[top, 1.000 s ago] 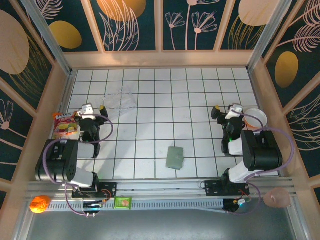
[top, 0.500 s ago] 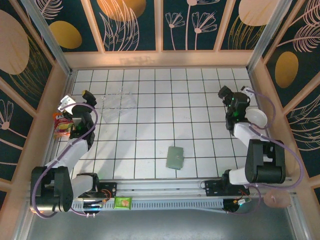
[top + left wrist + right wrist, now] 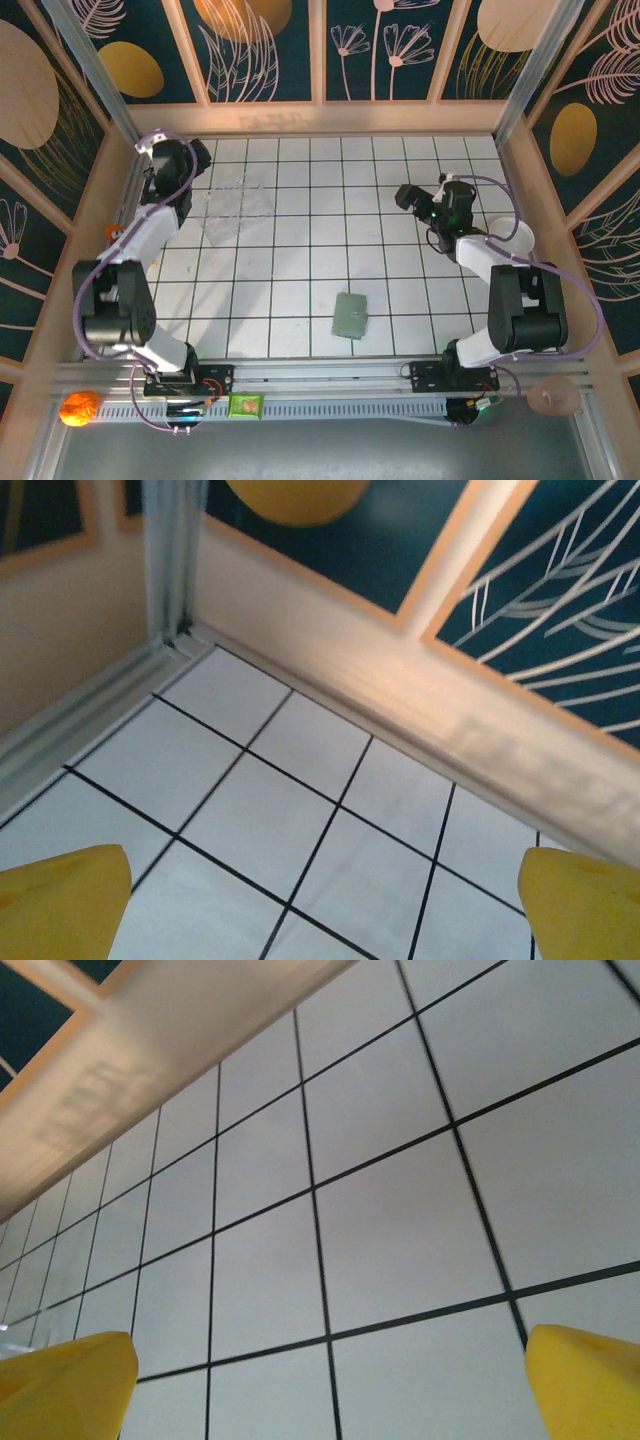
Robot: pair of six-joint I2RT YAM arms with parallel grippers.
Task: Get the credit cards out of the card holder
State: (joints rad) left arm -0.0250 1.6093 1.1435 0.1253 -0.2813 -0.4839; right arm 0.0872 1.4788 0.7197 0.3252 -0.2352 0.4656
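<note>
You're swinging both arms out from their folded rest, left gripper [image 3: 193, 152] and right gripper [image 3: 410, 196] both spread and empty, while the holder [image 3: 351, 315] is lying untouched front-centre and see-through cards [image 3: 238, 210] are lying back-left.

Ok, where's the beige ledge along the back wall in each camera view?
Top external: beige ledge runs across the top, above the white tiled floor.
Left wrist: diagonal band from the corner post down to the right.
Right wrist: slanting across the top-left corner.
Shared landmark: that floor's black grid lines.
</note>
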